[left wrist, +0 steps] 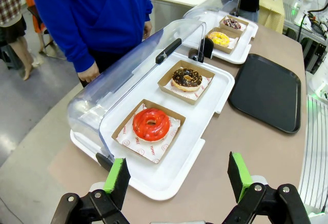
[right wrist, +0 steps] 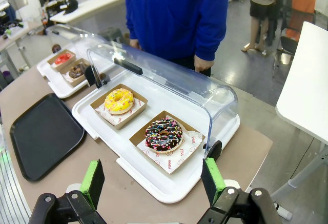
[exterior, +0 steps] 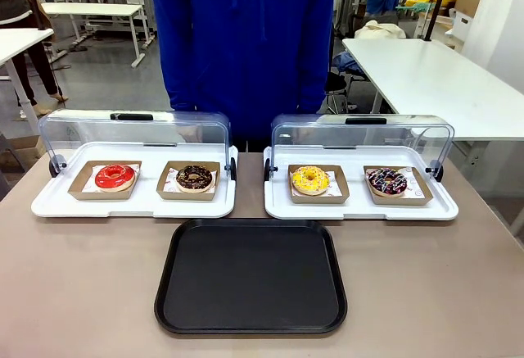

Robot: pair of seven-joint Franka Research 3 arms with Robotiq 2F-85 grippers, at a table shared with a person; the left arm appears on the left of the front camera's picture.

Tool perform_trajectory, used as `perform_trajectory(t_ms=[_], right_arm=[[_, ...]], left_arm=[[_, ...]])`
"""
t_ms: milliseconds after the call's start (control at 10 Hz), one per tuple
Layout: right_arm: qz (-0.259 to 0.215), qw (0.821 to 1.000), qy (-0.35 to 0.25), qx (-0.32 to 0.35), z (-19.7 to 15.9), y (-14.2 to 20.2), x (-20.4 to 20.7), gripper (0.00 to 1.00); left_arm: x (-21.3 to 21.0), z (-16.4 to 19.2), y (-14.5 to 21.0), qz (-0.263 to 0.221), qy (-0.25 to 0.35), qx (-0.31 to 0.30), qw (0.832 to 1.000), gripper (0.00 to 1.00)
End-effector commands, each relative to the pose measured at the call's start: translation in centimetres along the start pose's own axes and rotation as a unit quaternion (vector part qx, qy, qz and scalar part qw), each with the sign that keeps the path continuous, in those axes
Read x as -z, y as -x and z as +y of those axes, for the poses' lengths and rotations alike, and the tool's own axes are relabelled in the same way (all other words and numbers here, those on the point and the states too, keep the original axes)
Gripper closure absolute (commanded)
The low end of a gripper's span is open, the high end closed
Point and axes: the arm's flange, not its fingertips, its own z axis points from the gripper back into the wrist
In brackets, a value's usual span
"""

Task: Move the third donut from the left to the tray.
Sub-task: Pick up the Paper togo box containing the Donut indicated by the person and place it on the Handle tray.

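A: As seen from the front, where does the yellow-glazed donut (exterior: 310,179) lie?

B: It sits in its square brown cardboard holder (exterior: 338,192) on the left half of the right-hand white tray (exterior: 360,208), third in the row of four. To its right, in a separate holder, lies a sprinkled chocolate donut (exterior: 386,181). The tray's clear domed lid (exterior: 360,133) stands open at the far side, toward the person in the blue top (exterior: 246,38).

A: And the rest of the row?

B: The left-hand white tray (exterior: 131,205), its lid likewise open, carries a red-glazed donut (exterior: 115,176) and beside it a dark chocolate donut (exterior: 194,178), each in a cardboard holder.

A: Where is the black tray (exterior: 250,276)?

B: It lies flat on the brown table (exterior: 74,292), just in front of the two white trays on the robot's side, centred on the gap between them.

A: How do the grippers stand?

B: In the left wrist view, the left gripper (left wrist: 178,175) hovers short of the left-hand tray. Its green pads are spread wide and grasp nothing. In the right wrist view, the right gripper (right wrist: 152,180) is equally spread and empty, short of the right-hand tray. The sprinkled donut is closest to it and the yellow one lies beyond.
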Motion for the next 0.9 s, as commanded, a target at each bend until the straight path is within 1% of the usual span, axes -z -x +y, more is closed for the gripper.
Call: perform_trajectory(t_ms=[0,800], right_arm=[[-0.015,1.0,-0.001,-0.012,-0.34,-0.19,0.15,0.0],[-0.015,1.0,-0.001,-0.012,-0.34,-0.19,0.15,0.0]], left_arm=[[-0.11,-0.21,-0.2,0.001,0.004,-0.002,1.0,0.0],[-0.11,-0.21,-0.2,0.001,0.004,-0.002,1.0,0.0]])
